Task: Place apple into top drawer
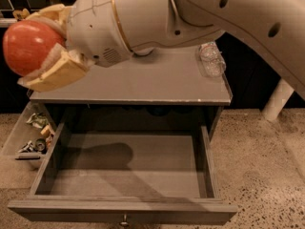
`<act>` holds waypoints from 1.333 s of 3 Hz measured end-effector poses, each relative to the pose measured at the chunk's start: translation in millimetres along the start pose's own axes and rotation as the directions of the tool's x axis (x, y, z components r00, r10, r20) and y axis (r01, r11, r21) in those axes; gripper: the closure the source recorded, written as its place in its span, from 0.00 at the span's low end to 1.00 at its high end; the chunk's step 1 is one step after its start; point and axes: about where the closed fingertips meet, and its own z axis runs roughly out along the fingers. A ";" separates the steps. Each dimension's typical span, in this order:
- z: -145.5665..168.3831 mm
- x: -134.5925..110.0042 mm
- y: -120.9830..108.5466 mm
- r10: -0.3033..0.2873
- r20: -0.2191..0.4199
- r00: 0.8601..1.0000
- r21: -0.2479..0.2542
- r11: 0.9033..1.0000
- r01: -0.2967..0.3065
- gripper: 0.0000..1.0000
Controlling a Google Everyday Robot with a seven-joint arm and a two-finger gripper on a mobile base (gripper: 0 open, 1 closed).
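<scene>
The apple (24,44) is off every surface, clamped in the hand (33,49) at the upper left of the view; it is round, so no long axis shows, and neither stem nor base can be made out; its red-orange skin faces the camera. The hand is shut on it, with one pale finger (57,73) under the fruit and another over the top, spread only as far as the apple's width; the hand points left, the thick arm (214,13) running off to the upper right. In the picture the apple hangs at and beyond the left edge of the grey worktop (143,80), well above the top drawer (143,206); the drawer is pulled fully out, its bare floor open between low side walls, the front panel with a small knob (125,220) nearest the camera. A pale side bin (19,132) of odds and ends lies just left of the drawer; a clear plastic container (212,58) lies near the worktop's right edge; speckled floor (257,161) spreads to the right.
</scene>
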 end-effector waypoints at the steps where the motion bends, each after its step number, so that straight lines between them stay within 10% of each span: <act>1: 3.9 -0.3 3.3 -0.009 -0.015 1.000 -0.011 1.000 0.009 1.00; 2: 19.3 -27.5 41.3 -0.027 -0.024 0.999 -0.016 1.000 0.026 1.00; 3: 23.9 -31.2 121.5 0.046 -0.108 0.993 -0.061 0.997 -0.053 1.00; 4: 25.9 -24.4 150.9 0.116 -0.161 0.980 -0.040 0.992 -0.124 1.00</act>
